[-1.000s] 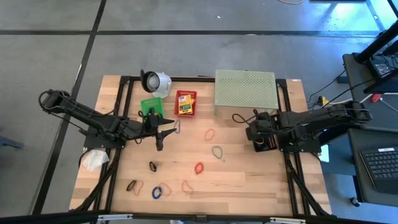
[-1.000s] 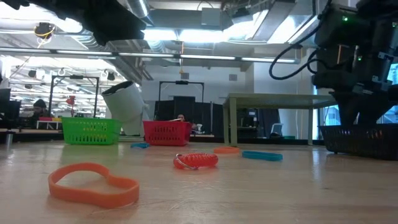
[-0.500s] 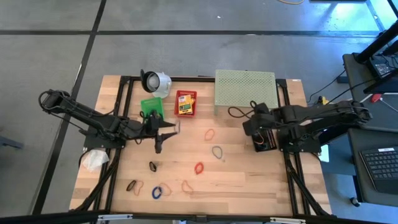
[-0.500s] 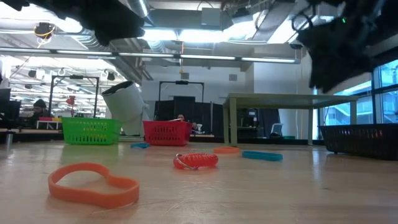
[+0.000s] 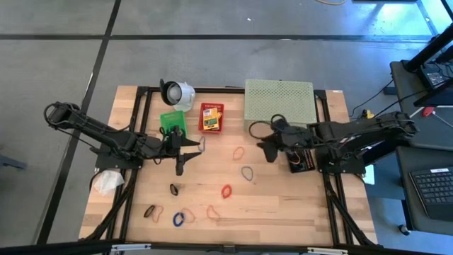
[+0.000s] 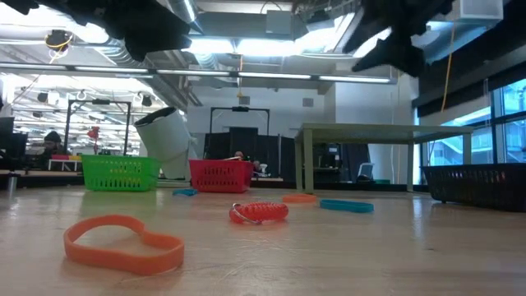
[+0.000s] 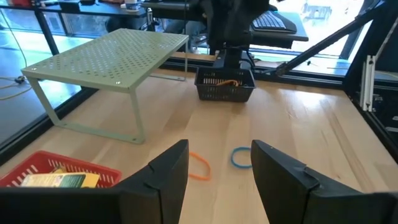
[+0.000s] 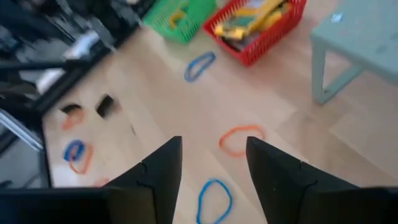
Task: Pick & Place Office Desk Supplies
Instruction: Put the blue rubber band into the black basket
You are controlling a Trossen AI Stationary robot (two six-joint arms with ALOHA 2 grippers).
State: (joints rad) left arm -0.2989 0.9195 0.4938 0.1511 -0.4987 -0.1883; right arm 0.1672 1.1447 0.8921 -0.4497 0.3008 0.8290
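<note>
Since the earlier frame, the right gripper (image 5: 263, 146) is seen carried away from the black basket (image 5: 301, 161) toward the pale green shelf (image 5: 279, 101), and is now being held just in front of the shelf's near left corner; the left arm is unchanged. Left of the shelf, the left gripper (image 5: 190, 144) is being held over the wood near the green basket (image 5: 170, 120), its fingers (image 7: 163, 171) spread with nothing between them. The red basket (image 5: 211, 117) is sitting just left of the shelf, crayon boxes (image 8: 249, 20) lying in it. In front of the shelf, an orange loop (image 5: 238, 152) and a blue loop (image 5: 247, 173) are lying on the table; further loops (image 5: 179, 219) are lying well apart, their colours hard to make out. The right gripper's fingers (image 8: 160, 168) are being held apart, empty. In the low view both grippers are cut off at the top.
</note>
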